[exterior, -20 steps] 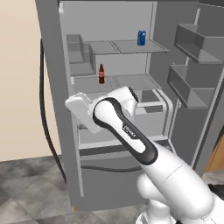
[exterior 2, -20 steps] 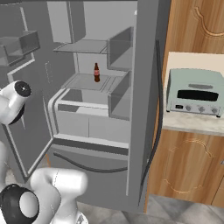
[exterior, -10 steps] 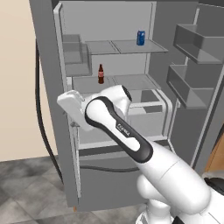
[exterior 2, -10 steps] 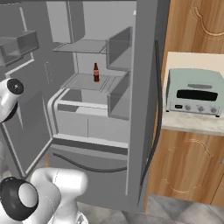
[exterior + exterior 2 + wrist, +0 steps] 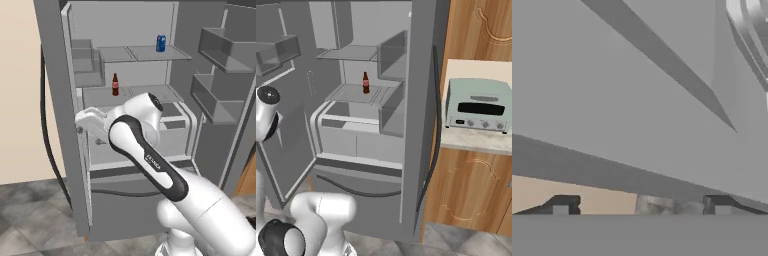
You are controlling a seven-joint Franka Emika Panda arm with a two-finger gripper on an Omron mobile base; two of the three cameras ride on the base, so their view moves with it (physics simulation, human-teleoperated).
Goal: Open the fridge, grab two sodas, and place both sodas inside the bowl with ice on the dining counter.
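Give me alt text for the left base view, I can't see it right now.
The fridge stands with both doors open, a blue can on its top shelf and a brown bottle on the shelf below. The white arm reaches from the lower right toward the left door's edge.

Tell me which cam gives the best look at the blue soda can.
Left base view. The blue can stands unobstructed on the fridge's top shelf, markings facing the camera. In the right base view that shelf is partly hidden by the right door and I can't make out the can there; the brown bottle is clear. The hand view looks at plain grey surfaces.
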